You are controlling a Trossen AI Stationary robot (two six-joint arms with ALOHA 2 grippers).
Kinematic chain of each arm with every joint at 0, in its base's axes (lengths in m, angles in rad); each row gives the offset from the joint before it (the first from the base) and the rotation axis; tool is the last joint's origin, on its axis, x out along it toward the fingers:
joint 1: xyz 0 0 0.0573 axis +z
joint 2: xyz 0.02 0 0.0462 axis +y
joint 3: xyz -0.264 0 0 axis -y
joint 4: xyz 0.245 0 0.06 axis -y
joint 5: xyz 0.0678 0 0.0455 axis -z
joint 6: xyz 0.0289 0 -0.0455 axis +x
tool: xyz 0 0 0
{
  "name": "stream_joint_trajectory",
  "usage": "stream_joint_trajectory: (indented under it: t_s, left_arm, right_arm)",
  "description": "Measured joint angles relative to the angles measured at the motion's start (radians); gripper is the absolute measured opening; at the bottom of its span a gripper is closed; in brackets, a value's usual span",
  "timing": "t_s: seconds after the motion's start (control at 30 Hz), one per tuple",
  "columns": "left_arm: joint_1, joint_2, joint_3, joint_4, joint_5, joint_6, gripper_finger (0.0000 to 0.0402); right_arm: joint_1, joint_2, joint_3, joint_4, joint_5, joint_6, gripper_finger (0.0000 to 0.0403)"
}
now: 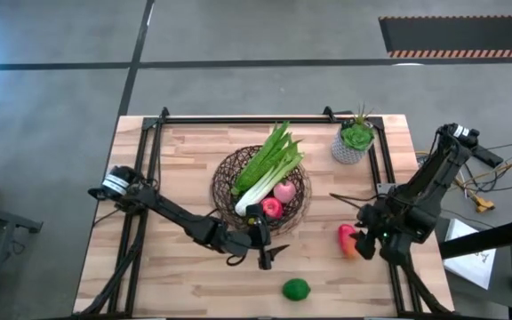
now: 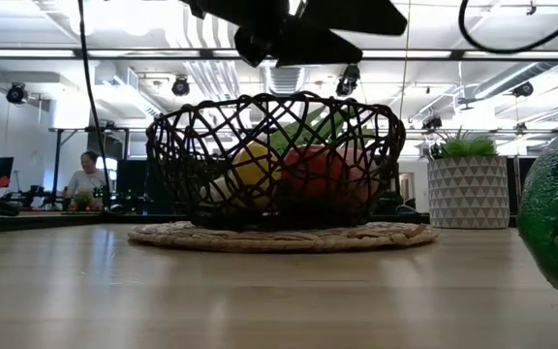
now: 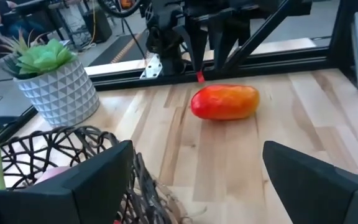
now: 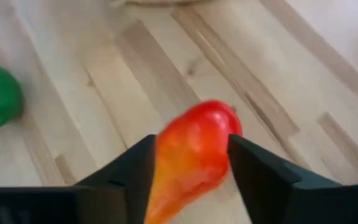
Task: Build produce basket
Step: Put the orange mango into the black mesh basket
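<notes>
Right fingers [image 4: 188, 180] straddle red-orange fruit [image 4: 191, 158], spread | left fingers [image 1: 267, 253] spread beside basket [image 1: 225, 169]

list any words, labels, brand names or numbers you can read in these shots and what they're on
No text can be read in any view.
White sheet on the floor beside the table's right edge: it carries a dark mark, too small to read.
White label on the frame rail beyond the red-orange fruit: blurred, unreadable.
Basket, grey plant pot, green lime: no print visible.
</notes>
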State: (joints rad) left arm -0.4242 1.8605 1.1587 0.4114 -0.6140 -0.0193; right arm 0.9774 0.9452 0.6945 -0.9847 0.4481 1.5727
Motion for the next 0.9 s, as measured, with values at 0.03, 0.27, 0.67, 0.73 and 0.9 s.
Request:
stream_joint_trajectory:
  t_s: [0.03,0.27,0.67,0.73,0.9]
  left_arm:
    - [0.001,0.001,0.0,-0.001,-0.001,0.0,0.0343]
    - [0.001,0.001,-0.002,-0.002,0.0,0.003,0.0343]
    - [0.001,0.001,-0.017,-0.002,0.003,0.002,0.0343]
    - [0.001,0.001,-0.025,-0.002,0.003,0.001,0.0343]
    - [0.001,0.001,-0.042,-0.001,0.003,-0.012,0.0343]
  right_arm:
    - [-0.013,0.003,0.0,-0.001,-0.022,0.008,0.0209]
    - [-0.101,0.065,0.0,-0.002,-0.092,0.068,0.0305]
    - [-0.185,0.254,-0.001,0.106,-0.197,0.065,0.0324]
    - [-0.185,0.276,-0.001,0.142,-0.218,0.06,0.0318]
    - [-0.185,0.316,-0.001,0.153,-0.304,0.067,0.03]
